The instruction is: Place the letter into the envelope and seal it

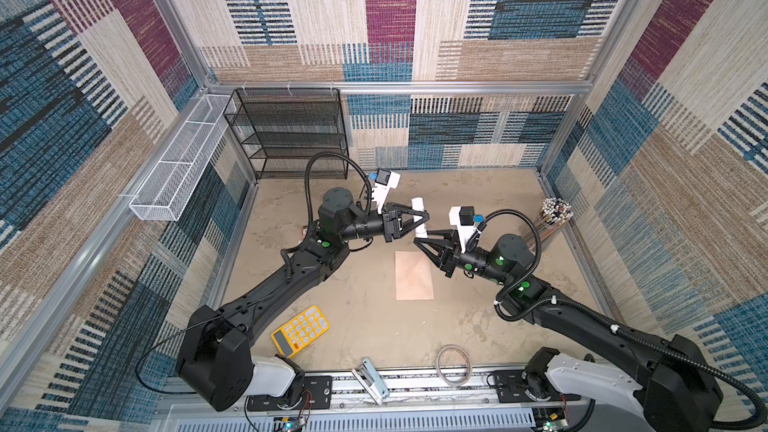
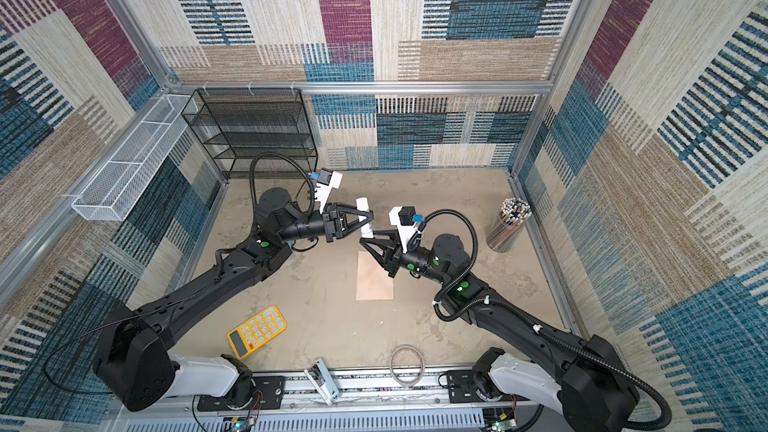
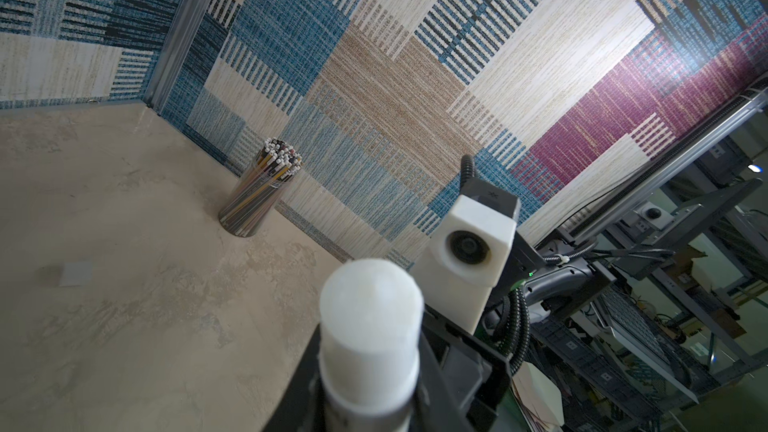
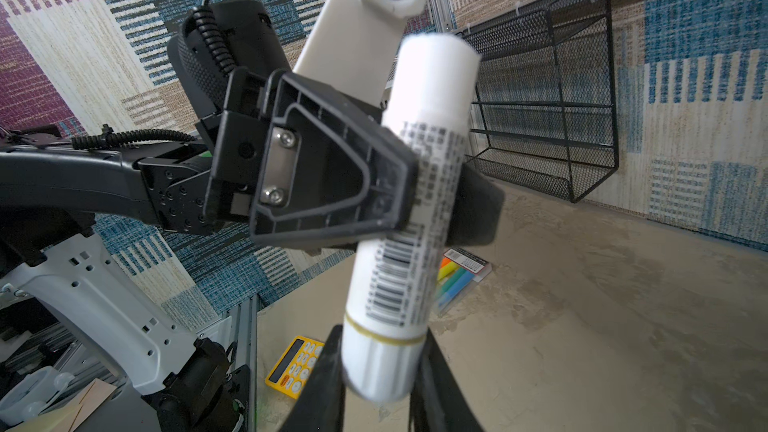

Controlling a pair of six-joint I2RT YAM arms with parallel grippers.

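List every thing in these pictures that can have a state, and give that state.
glue stick, capped, held in the air.
left gripper, jaws shut on the glue stick's middle.
right gripper, jaws shut on its cap end.
envelope, lying flat on the table, untouched.
calculator, lying face up.
pencil cup, upright and full.

Glue stick (image 4: pixel 392 284) aloft mid-table, yellow calculator (image 1: pixel 300 330) front-left, black mesh rack (image 1: pixel 291 135) rear-left, pencil cup (image 1: pixel 555 218) far right

envelope (image 1: pixel 414 275) peach-pink; calculator (image 1: pixel 300 330) yellow; glue stick (image 4: pixel 399 284) white with black barcode print; rack (image 1: pixel 291 135) black mesh; walls (image 1: pixel 390 6) blue/maroon/beige striped patchwork; tabletop (image 1: pixel 374 326) mottled beige.
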